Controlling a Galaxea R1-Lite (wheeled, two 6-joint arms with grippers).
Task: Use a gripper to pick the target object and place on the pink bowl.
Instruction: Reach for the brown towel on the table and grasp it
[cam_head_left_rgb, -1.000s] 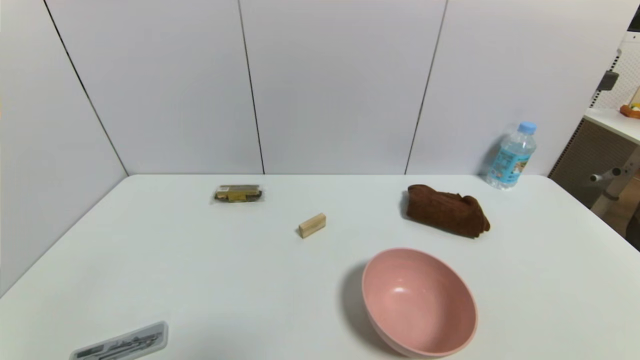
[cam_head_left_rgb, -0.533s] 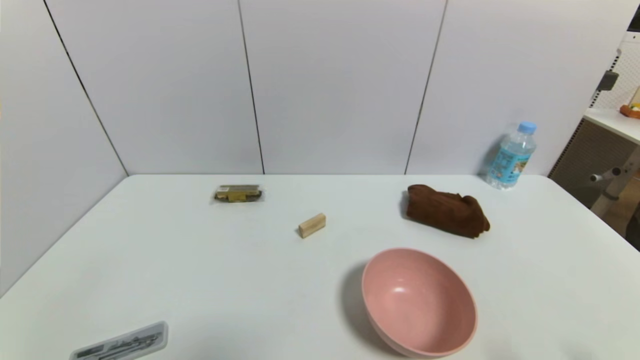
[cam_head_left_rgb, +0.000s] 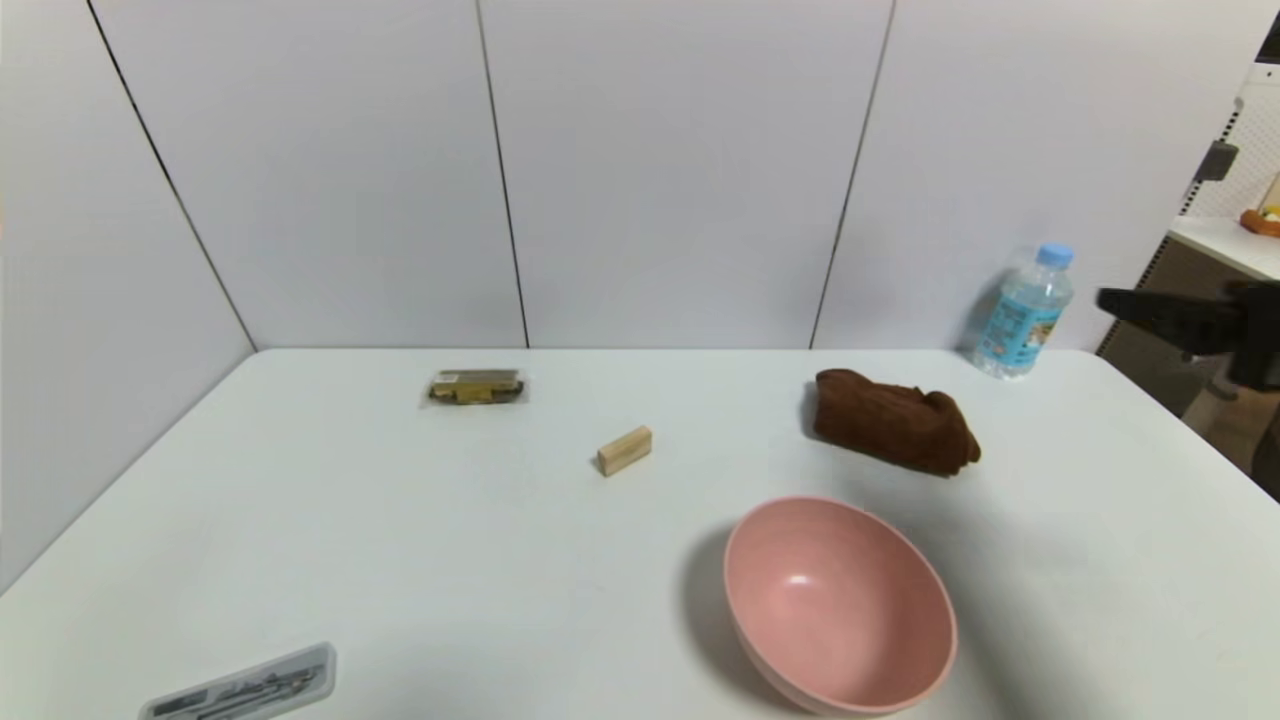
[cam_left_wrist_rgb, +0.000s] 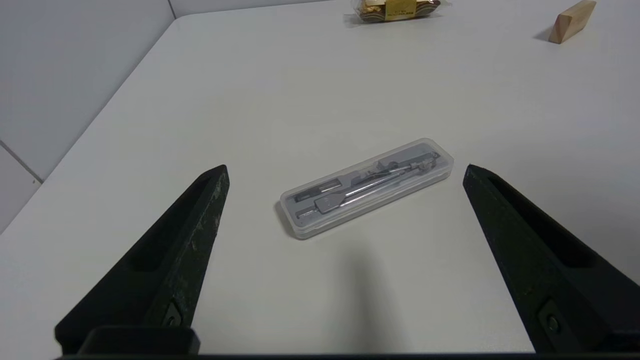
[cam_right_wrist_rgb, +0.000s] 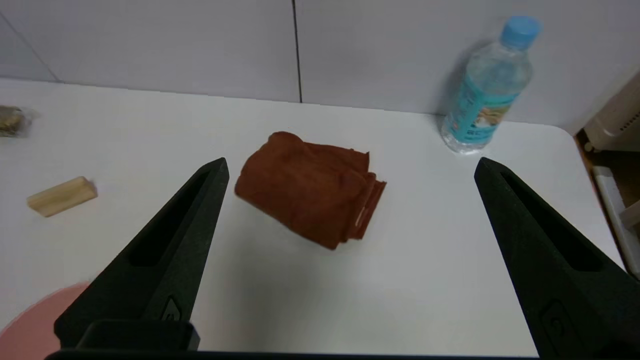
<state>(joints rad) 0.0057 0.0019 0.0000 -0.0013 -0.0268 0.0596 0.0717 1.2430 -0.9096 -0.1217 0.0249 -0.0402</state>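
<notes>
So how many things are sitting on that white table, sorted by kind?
Dishes: 1, the round pale-pink plastic bowl
Cloths: 1, the folded dark brown fuzzy cloth
Bottles: 1, the clear plastic water bottle with blue cap
Blocks: 1, the small tan wooden block
Packets: 1, the gold-brown wrapped packet
Cases: 1, the clear plastic case of metal tools
Total: 6

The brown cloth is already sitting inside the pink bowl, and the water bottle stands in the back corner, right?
Not quite. The brown cloth is not in the pink bowl; it lies on the white table, behind the bowl and apart from it, as the head view shows. The bowl is empty. The water bottle does stand in the back corner.
</notes>
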